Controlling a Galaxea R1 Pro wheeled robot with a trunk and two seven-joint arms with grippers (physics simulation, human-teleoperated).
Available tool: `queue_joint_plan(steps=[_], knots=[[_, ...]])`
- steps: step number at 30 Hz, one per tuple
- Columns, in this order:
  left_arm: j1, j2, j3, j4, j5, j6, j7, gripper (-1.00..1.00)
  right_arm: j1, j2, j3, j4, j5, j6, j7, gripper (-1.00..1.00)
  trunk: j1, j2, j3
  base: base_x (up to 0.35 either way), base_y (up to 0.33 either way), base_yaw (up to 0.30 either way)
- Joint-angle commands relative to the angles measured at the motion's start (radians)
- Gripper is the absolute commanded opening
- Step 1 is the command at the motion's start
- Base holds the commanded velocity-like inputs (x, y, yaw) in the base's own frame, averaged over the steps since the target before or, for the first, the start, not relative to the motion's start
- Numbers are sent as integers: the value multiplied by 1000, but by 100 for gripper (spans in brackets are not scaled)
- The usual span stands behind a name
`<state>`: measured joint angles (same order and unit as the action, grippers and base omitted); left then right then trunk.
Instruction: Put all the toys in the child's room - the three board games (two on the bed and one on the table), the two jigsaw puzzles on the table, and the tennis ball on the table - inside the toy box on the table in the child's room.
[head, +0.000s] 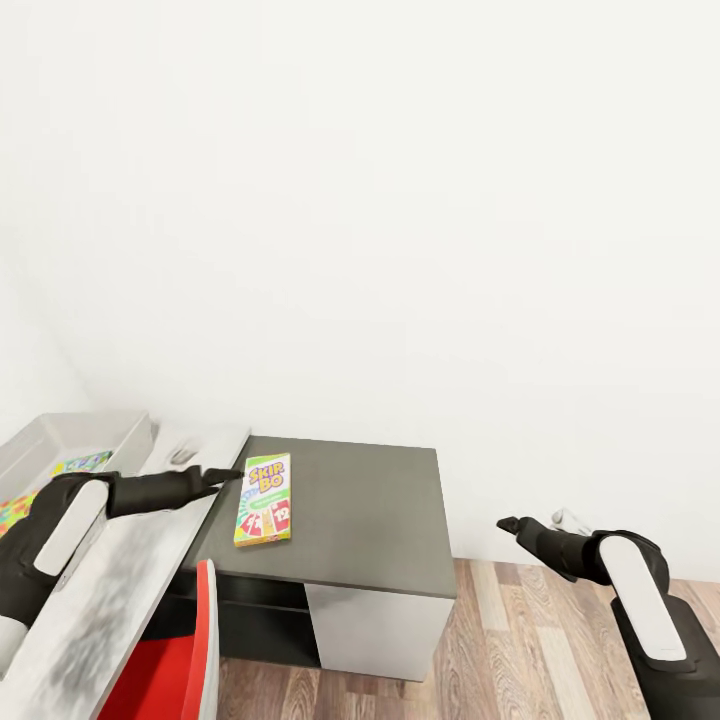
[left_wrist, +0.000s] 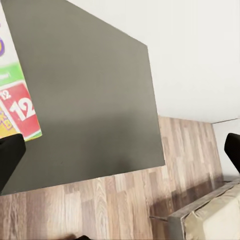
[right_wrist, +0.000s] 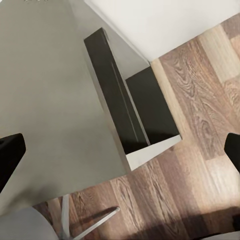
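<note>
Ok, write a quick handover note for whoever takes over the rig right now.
Left gripper: open, empty, its fingers at the near-left corner of the Skip-Bo box.
Right gripper: open, empty, out over the wood floor.
Skip-Bo box lies flat on the dark side unit.
Toy box on the table at far left already holds colourful boxes.
Left to do: grasp Skip-Bo, move it into the toy box.

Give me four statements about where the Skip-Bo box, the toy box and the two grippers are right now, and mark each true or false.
1. The Skip-Bo box lies flat on the dark grey side unit. True.
2. The left gripper is shut on it. False: it is open, beside the box.
3. The toy box is empty. False: colourful boxes lie inside.
4. The right gripper hangs open over the wood floor, holding nothing. True.
</note>
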<state>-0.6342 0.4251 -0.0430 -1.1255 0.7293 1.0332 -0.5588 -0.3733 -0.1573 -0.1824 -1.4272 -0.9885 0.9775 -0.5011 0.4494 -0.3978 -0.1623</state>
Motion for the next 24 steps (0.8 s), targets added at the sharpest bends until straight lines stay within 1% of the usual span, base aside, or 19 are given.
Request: queue_joint_plan(steps=[1, 4, 5, 6, 7, 10, 11, 12, 13, 14, 15, 16, 17, 18, 19, 20, 21, 22, 24], knots=[[-11, -17, -1, -1, -5, 2, 18, 100, -1, -1, 0, -1, -10, 3, -10, 100, 1, -2, -2, 0, 0, 0], [-32, -48, -1, -3, -5, 1, 63, 100, -1, -2, 0, -1, -10, 3, -9, 100, 1, -2, -2, 0, 0, 0], [-44, -62, -1, -3, -5, 1, 93, 100, -1, -2, 0, -1, -10, 3, -9, 100, 1, -2, -2, 0, 0, 0], [-50, -70, -1, -3, -5, 0, 111, 100, -1, -2, 0, -1, -10, 3, -9, 100, 1, -2, -2, 0, 0, 0], [-61, -86, -1, -3, -5, -1, 152, 100, -1, -2, 1, -1, -10, 3, -8, 100, 1, -2, -2, 0, 0, 0], [-90, -151, -1, 0, -3, -5, 330, 100, 2, -3, 1, -4, -10, 3, -8, 100, 1, -2, -2, 0, 0, 0], [-93, -164, -1, 2, -3, -6, 363, 100, 3, -3, 1, -5, -10, 3, -8, 100, 1, -2, -2, 0, 0, 0], [-97, -191, -1, 7, -3, -10, 431, 100, 4, -3, 1, -7, -10, 3, -8, 100, 1, -2, -2, 0, 0, 0], [-98, -204, -1, 10, -3, -12, 465, 100, 5, -3, 1, -8, -10, 3, -8, 100, 1, -2, -2, 0, 0, 0], [-100, -230, -1, 24, -3, -18, 531, 100, 6, -4, 1, -9, -10, 3, -8, 100, 1, -2, -2, 0, 0, 0], [-101, -242, 0, 36, -3, -25, 562, 100, 7, -4, 0, -10, -9, 3, -8, 100, 1, -2, -2, 0, 0, 0], [-102, -263, 0, 69, -5, -53, 618, 100, 8, -5, 0, -10, -9, 3, -8, 100, 1, -2, -2, 0, 0, 0], [-102, -273, 0, 89, -6, -73, 642, 100, 8, -5, 0, -11, -9, 3, -8, 100, 1, -2, -2, 0, 0, 0], [-103, -288, -1, 131, -7, -125, 682, 100, 9, -5, 0, -11, -9, 3, -8, 100, 1, -2, -2, 0, 0, 0], [-103, -294, -2, 154, -8, -153, 697, 100, 9, -5, 0, -11, -9, 3, -8, 100, 1, -2, -2, 0, 0, 0], [-103, -304, -6, 200, -11, -212, 721, 100, 10, -5, 0, -12, -9, 3, -8, 100, 1, -2, -2, 0, 0, 0], [-103, -307, -9, 224, -14, -241, 731, 100, 10, -5, 0, -12, -9, 3, -8, 100, 1, -2, -2, 0, 0, 0], [-104, -312, -18, 268, -22, -293, 747, 100, 11, -4, 0, -13, -9, 3, -8, 100, 1, -2, -2, 0, 0, 0], [-105, -318, -30, 303, -34, -340, 762, 100, 11, -4, 1, -12, -9, 2, -8, 100, 1, -2, -2, 0, 0, 0]])
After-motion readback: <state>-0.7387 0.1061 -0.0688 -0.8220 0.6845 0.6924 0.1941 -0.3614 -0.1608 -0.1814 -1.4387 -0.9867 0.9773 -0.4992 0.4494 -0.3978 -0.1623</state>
